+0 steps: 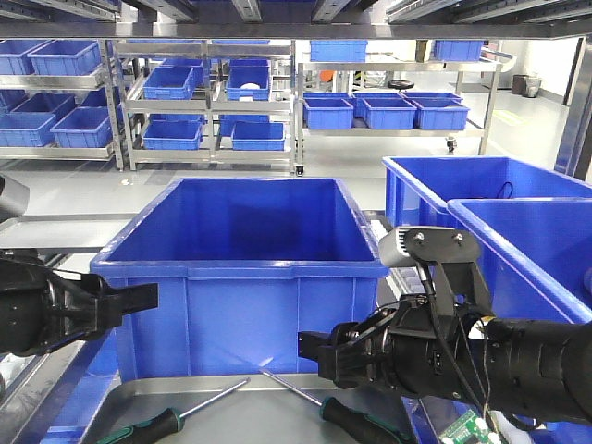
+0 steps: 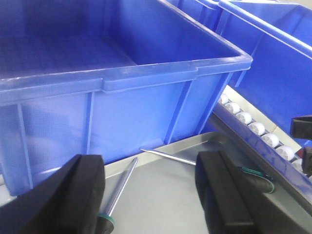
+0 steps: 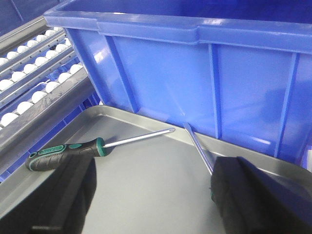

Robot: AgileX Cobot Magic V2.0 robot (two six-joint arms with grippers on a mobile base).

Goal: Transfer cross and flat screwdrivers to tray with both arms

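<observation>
Both screwdrivers already lie on the tray [image 1: 277, 393] along the bottom edge, so the job looks finished: one screwdriver [image 1: 148, 426] at lower left, the other screwdriver [image 1: 356, 418] at lower centre, shafts angled toward each other. Just above, the left gripper [image 1: 139, 299] and right gripper [image 1: 310, 352] hang spread apart, holding nothing. Behind stands the blue bin [image 1: 240, 268].

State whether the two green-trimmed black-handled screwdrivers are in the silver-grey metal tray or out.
In. Both green-trimmed black-handled screwdrivers lie flat on the silver-grey metal tray, shafts converging toward the blue bin.
</observation>
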